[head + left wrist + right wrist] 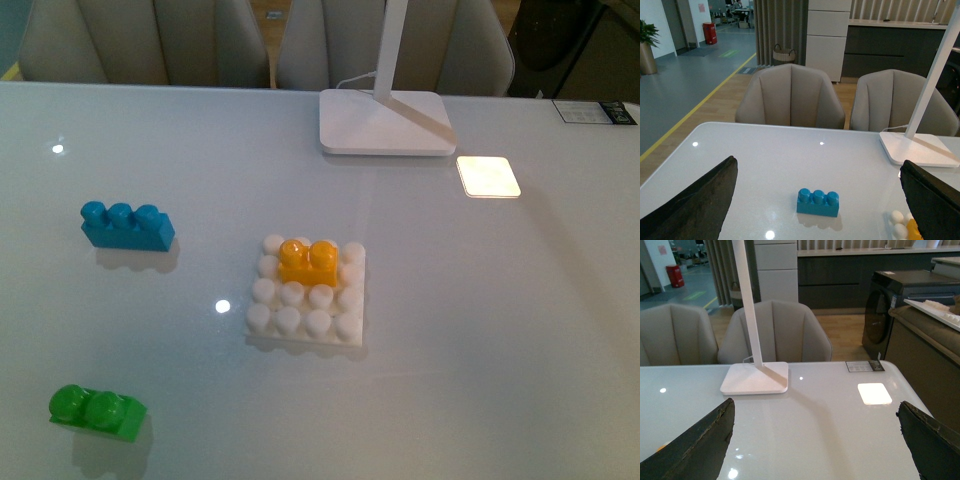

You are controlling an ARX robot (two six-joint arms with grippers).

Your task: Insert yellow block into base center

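The yellow block (308,261) sits on the white studded base (307,298), on its far middle rows, at the table's centre. A corner of both shows in the left wrist view: the yellow block (913,231) and the base (896,223). Neither arm appears in the front view. My left gripper (817,200) is open and empty, raised above the table, with the blue brick between its fingers' line of sight. My right gripper (815,440) is open and empty above bare table near the lamp.
A blue three-stud brick (127,227) lies at the left, also in the left wrist view (818,202). A green two-stud brick (96,411) lies front left. A white lamp foot (385,122) and a glowing square tile (488,176) stand at the back. Chairs line the far edge.
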